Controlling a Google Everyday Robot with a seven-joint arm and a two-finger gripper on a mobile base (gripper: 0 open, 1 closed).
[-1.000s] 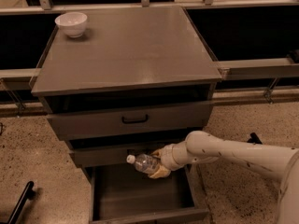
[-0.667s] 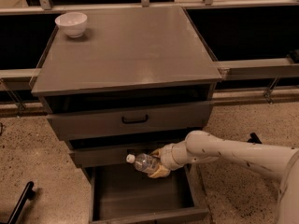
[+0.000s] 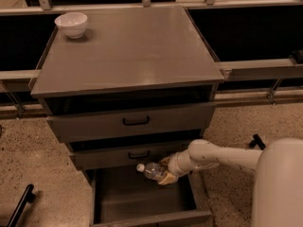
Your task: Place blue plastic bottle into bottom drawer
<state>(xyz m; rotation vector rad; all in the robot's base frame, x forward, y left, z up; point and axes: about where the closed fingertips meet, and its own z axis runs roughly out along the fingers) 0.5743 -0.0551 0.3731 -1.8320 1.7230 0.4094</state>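
The blue plastic bottle is clear with a white cap pointing left. It lies sideways in my gripper, which is shut on its right end. The gripper reaches in from the right on a white arm and holds the bottle above the open bottom drawer, just below the front of the middle drawer. The bottom drawer is pulled out and its grey inside shows nothing in it.
A white bowl stands at the back left of the grey cabinet top. The top drawer has a black handle and is slightly out. A black bar lies on the speckled floor at lower left.
The gripper and bottle have moved lower over the open bottom drawer.
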